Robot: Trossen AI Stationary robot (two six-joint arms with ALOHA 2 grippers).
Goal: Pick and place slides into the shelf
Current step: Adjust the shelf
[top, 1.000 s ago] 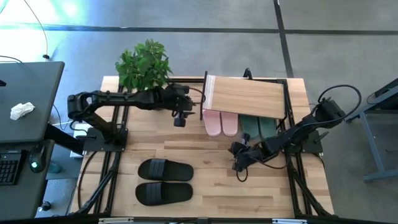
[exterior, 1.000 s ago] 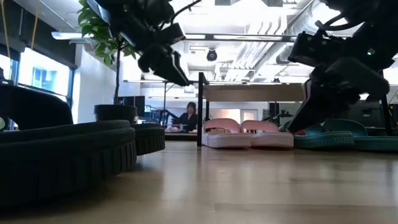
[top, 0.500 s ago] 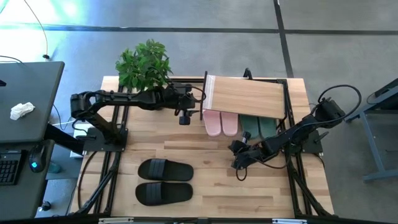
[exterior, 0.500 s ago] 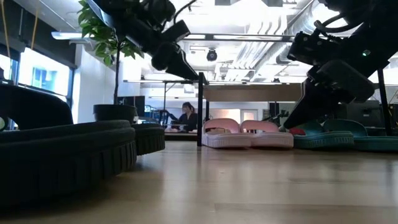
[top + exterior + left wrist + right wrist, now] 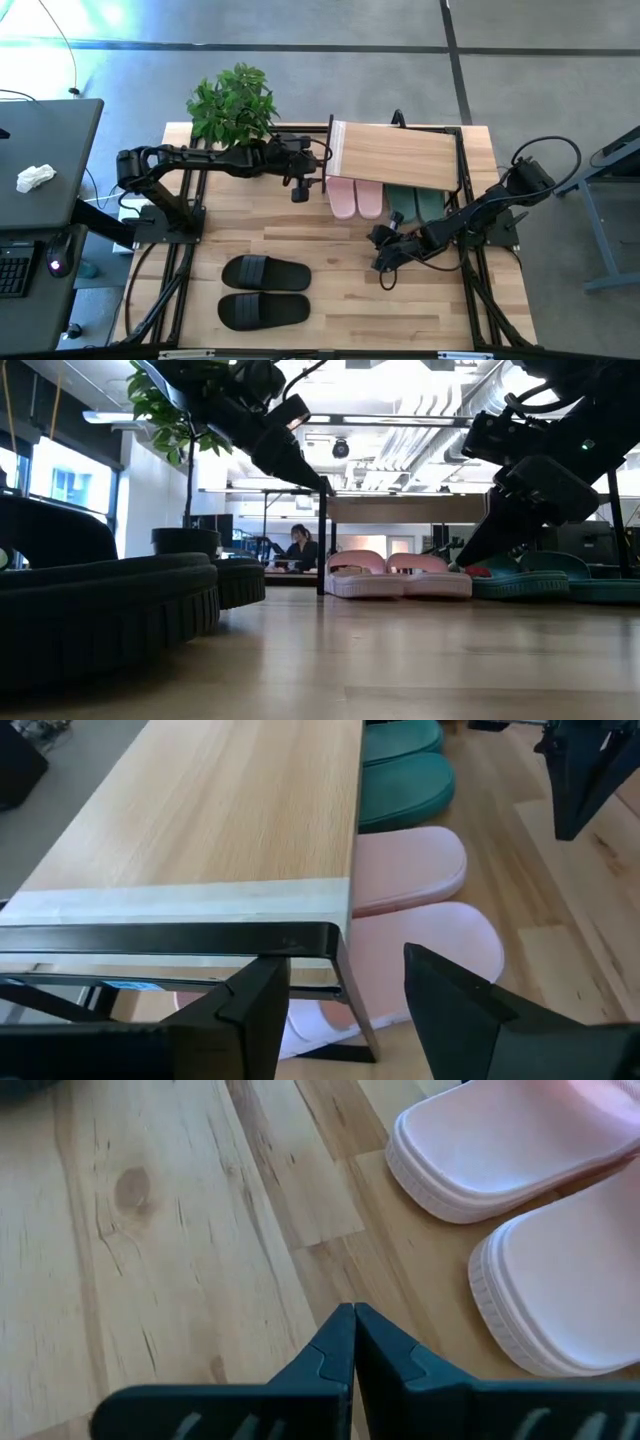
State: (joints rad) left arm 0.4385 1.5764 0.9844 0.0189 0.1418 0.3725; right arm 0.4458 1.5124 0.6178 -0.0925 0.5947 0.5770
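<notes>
Slides in three pairs sit on the desk [image 5: 300,235]. The pink pair [image 5: 355,197] is tucked under the shelf [image 5: 395,155] at its plant-side end, heels sticking out from beneath the plank; the green pair [image 5: 415,204] lies just beside it, also mostly under the plank. The black pair [image 5: 265,290] still lies side by side out on the open desk, well apart from the shelf.

The left tool [image 5: 298,190] hangs just off the shelf's plant-side corner, close to the black corner post. Its fingers [image 5: 250,1010] are spread and carry nothing; its wrist view looks along the plank and down on the pink heels. The right tool [image 5: 384,262] is out in front of the shelf, near the pink heels, its tips pressed together and empty.

Judging by the layout, only the black pair remains to be placed, and the space under the plank looks almost filled by the four slides there.

Several things could go wrong from here. The left tool is close enough to the corner post that a sideways swing could knock the shelf and shift the whole rack. The right tool, low near the pink heels, could nudge that pair out of line. The black slides lie touching, so a grab at one strap may drag its neighbour. If room under the plank is short, pushing a black slide in could shove the pink pair aside.
</notes>
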